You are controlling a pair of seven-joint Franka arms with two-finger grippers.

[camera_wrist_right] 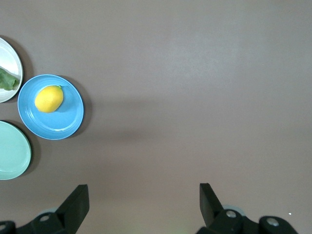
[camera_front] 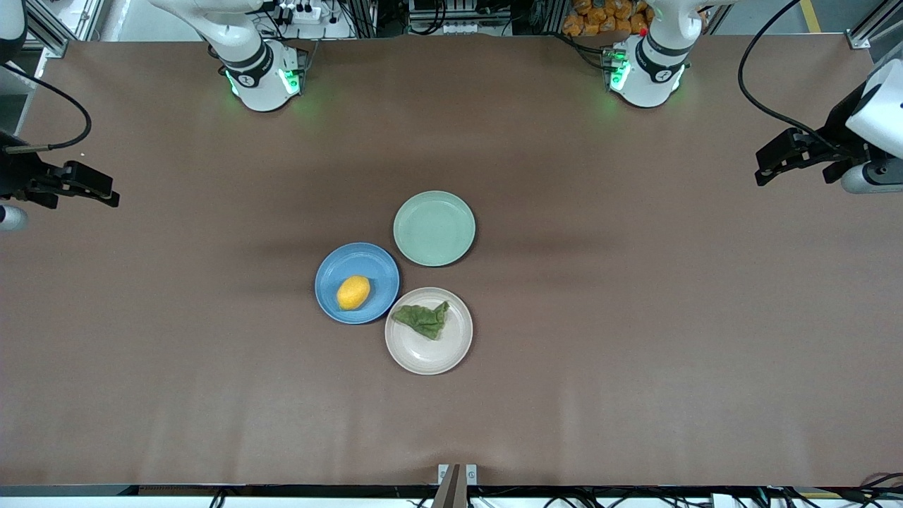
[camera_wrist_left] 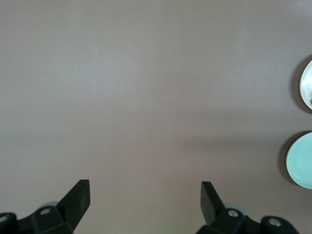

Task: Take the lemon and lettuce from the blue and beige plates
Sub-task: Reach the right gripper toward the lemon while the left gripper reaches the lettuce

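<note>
Resting on plates — yellow lemon (camera_front: 353, 292), crumpled green lettuce (camera_front: 424, 319)

We see even overhead light, no glare; soft shadows band the table (camera_front: 635, 353) beside the plates (camera_front: 434, 228); wrist views look slightly hazy.

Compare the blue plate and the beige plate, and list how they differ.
The blue plate holds a yellow lemon; the beige plate holds a crumpled green lettuce leaf. The blue plate sits toward the right arm's end of the table, the beige plate nearer the front camera. Both are round, look similar in size, sit side by side near a green plate, and neither gripper is near them.
</note>
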